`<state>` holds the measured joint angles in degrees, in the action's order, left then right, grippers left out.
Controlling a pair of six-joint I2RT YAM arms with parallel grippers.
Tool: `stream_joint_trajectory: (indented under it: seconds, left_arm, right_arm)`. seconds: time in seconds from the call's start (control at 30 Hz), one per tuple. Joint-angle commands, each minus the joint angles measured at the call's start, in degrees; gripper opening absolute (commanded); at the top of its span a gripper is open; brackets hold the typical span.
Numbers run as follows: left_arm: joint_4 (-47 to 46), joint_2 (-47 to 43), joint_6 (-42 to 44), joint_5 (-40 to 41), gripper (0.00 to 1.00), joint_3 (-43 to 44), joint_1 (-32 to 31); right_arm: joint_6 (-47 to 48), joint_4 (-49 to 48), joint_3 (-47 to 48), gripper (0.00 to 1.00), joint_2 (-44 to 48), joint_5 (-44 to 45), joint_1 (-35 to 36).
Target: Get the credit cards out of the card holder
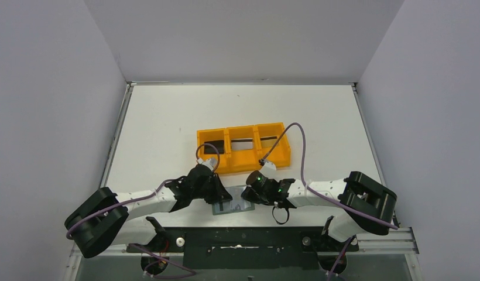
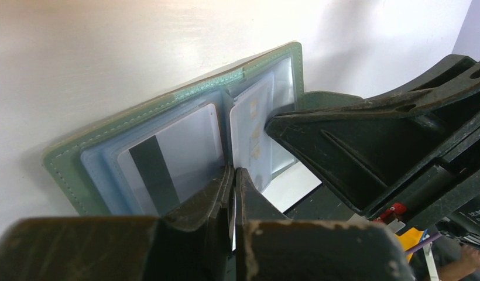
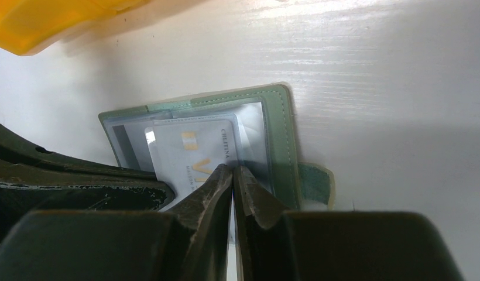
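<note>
Card holder (image 1: 232,206) lies open just nearside of the orange tray (image 1: 242,165), btwn both arms. L gripper (image 2: 233,171) is closed at its fold. R gripper (image 3: 233,168) is closed at the edge of the silvery card (image 3: 191,149); I can't tell if either actually pinches anything. Stripe-backed card (image 2: 167,158) also sits in its sleeve. I reckon at least 2 cards left; dark strips in the tray are maybe cards, unsure.

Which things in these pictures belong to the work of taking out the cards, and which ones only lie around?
Belong to the job:
- card holder
- dark-striped card and silvery card in its sleeves
- left end effector
- right end effector
- orange tray

Only lying about:
- white table
</note>
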<state>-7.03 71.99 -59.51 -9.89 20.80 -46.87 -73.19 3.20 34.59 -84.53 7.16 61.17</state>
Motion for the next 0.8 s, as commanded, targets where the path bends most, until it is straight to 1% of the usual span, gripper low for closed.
stream_joint_trajectory:
  seconds: [0.0, 0.13, 0.23, 0.27, 0.3, 0.5, 0.6, 0.67, 0.73, 0.77]
  left_arm:
    - [0.3, -1.7, 1.0, -1.0, 0.0, -1.0, 0.7]
    - [0.5, -1.9, 1.1, -0.9, 0.0, -1.3, 0.9]
    - [0.3, -1.9, 1.3, -1.3, 0.06, -1.1, 1.1]
    - [0.1, -1.9, 1.3, -1.6, 0.11, -1.1, 1.2]
    - [-0.1, -1.9, 1.4, -1.8, 0.13, -1.0, 1.2]
    - [-0.7, -2.4, 1.1, -2.4, 0.12, -1.4, 1.2]
    - [-0.8, -3.1, 0.7, -2.3, 0.15, -1.8, 1.3]
    - [-1.2, -3.4, 0.5, -2.5, 0.15, -2.1, 1.3]
    - [-1.6, -3.5, 0.5, -2.8, 0.14, -2.4, 1.5]
    - [-2.0, -3.5, 0.5, -3.1, 0.11, -2.5, 1.5]
  right_arm:
    - [1.1, 6.2, -2.0, 0.09, -2.1, 0.1, 0.0]
    - [1.0, 6.1, -2.0, 0.09, -2.4, 0.0, -0.1]
    - [1.0, 6.0, -2.0, 0.09, -2.5, -0.1, -0.1]
    - [1.0, 6.0, -2.0, 0.09, -2.5, 0.0, -0.2]
    - [1.0, 6.0, -2.0, 0.09, -2.5, -0.1, -0.1]
    - [0.9, 6.1, -2.0, 0.09, -2.6, -0.2, -0.2]
    - [0.9, 6.1, -2.0, 0.09, -2.6, -0.2, -0.2]
    - [0.9, 6.0, -2.1, 0.09, -2.6, -0.2, -0.2]
    - [0.9, 6.0, -2.0, 0.09, -2.7, -0.2, -0.2]
    - [0.9, 6.0, -2.1, 0.09, -2.7, -0.2, -0.2]
